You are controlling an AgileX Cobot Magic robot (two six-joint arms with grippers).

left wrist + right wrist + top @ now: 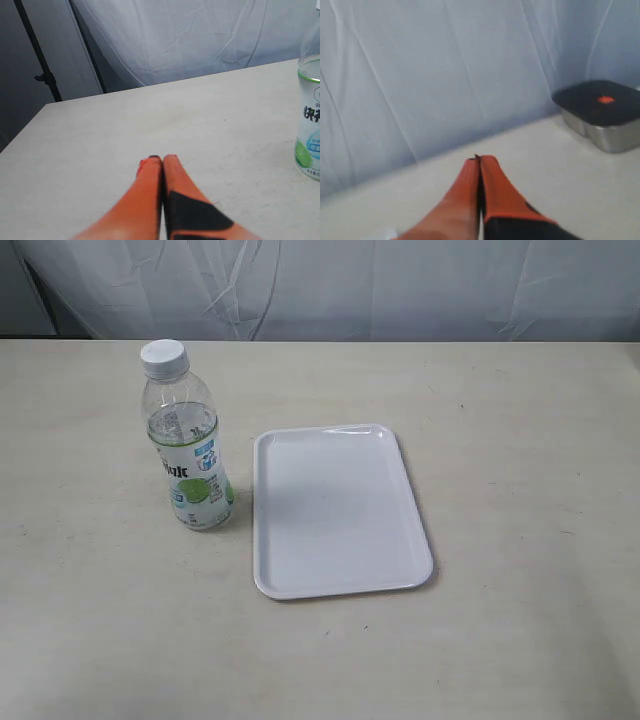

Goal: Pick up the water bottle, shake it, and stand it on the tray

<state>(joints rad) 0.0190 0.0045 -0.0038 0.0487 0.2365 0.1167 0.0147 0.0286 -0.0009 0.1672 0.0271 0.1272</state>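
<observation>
left gripper, seen from its own wrist camera, is closed: its two orange fingers press together tip to tip with nothing between them, held well above the pale beige tabletop. off beyond the table's far corner in that view a thin black pole stands against a dark wall, beside a hanging white cloth curtain. the small clear plastic water bottle shows at the edge of the same view, upright on the table and well apart from the fingertips. in the exterior view the water bottle stands upright on the left part of the table, its white screw cap on and its white label with green and blue marks wrapped around the lower half; it looks to be partly filled with clear liquid, though the level is hard to read. just beside it to the right, not touching it, lies the flat white rectangular plastic tray with rounded corners and a low raised rim, flat on the table near the middle. right gripper, in its own wrist view, is likewise closed, orange fingers meeting at the tips and holding nothing. past it, at the far side of the table near the curtain, sits what appears through the blur to be a shiny metal container with a dark lid bearing a small orange spot.
</observation>
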